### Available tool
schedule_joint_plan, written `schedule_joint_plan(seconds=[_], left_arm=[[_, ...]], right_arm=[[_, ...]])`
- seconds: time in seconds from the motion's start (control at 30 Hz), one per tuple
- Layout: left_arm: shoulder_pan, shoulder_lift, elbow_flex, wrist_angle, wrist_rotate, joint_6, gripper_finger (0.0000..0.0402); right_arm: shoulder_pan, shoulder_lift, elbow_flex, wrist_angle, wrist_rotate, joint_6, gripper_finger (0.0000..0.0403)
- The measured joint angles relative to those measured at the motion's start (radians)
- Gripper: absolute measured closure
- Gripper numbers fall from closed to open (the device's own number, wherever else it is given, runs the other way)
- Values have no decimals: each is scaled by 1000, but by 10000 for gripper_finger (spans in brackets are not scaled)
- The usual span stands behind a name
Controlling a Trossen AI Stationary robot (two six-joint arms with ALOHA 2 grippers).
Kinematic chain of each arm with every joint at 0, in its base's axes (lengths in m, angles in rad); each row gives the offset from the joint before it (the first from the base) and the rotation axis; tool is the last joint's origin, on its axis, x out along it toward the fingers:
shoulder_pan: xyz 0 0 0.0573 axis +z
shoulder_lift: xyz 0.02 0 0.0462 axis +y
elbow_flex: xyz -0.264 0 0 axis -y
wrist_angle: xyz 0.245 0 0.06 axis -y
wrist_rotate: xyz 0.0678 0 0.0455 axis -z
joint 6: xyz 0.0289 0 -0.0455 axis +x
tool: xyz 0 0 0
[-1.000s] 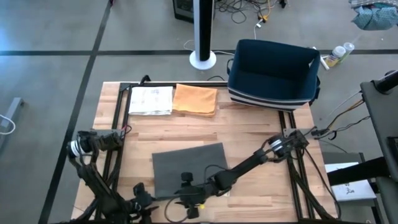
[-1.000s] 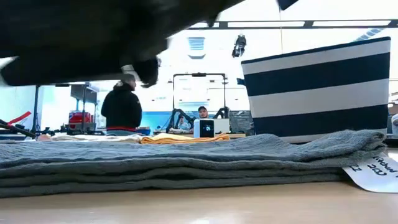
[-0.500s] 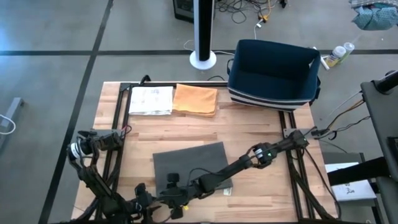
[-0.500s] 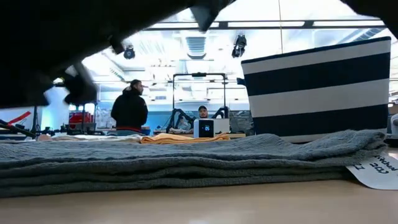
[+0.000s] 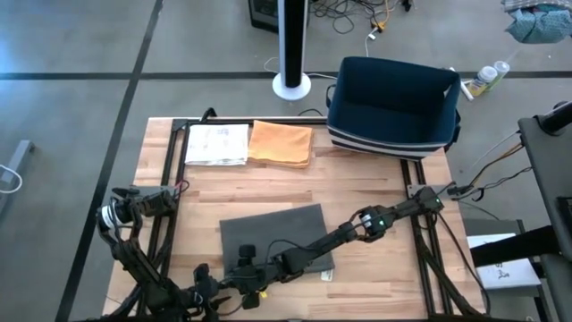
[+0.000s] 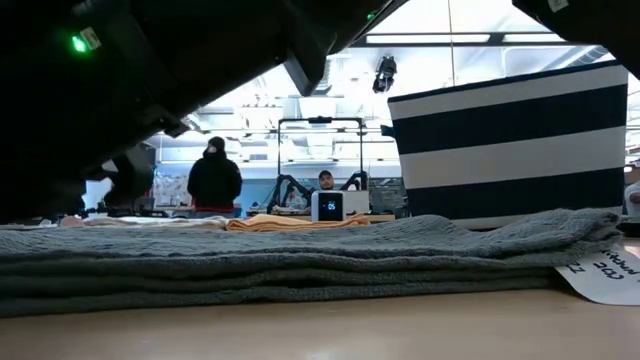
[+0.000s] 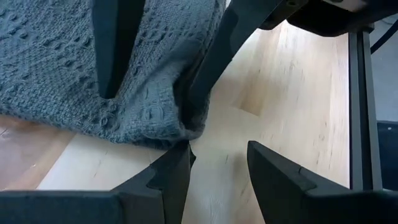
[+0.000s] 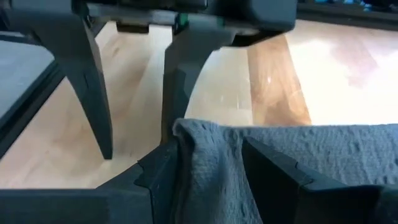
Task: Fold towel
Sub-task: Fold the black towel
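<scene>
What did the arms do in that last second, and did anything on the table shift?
The right end effector slid left along the near edge of the gray towel, ending at its near-left corner, facing the left end effector. The folded towel, orange cloth, white cloth and striped basket stayed put.

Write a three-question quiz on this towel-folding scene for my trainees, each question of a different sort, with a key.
1. True or false: the orange folded cloth lies inside the navy striped fabric basket.
2. At which corner of the grey knitted towel do the left gripper and the right gripper meet? A. near left B. far right C. far left
3. Fill in: the left gripper's jaws stand ____.
Key: 1 false; 2 A; 3 open.
</scene>
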Motion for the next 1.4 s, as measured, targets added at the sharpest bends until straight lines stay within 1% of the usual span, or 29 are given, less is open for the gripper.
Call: schedule_joint_plan(seconds=[0.13, 0.3, 0.63, 0.77, 0.97, 1.13, 1.23, 1.33, 1.4], left_arm=[[0, 0, 0, -2, 0, 13, 249], [0, -1, 0, -4, 0, 27, 249], [-1, -5, 0, -13, 6, 43, 248], [0, -10, 0, -16, 24, 55, 248], [0, -22, 0, -21, 38, 70, 248], [0, -34, -1, -31, 62, 83, 248], [0, -44, -1, -49, 83, 84, 248], [0, -56, -1, -76, 114, 83, 248], [0, -62, -1, -89, 124, 83, 248]], right_arm=[[0, 0, 0, 2, -3, 3, 251], [-1, 0, 0, 2, -45, 54, 269], [-2, 0, 4, 18, -44, 88, 295], [-2, 0, 4, 46, -45, 87, 309], [-4, 3, 5, 24, -52, 94, 335], [-4, 1, 5, 18, -55, 95, 373], [-4, 1, 22, 15, -80, 91, 396], [-4, -3, 46, 11, -85, 92, 395], [-4, -5, 56, -3, -111, 95, 396]])
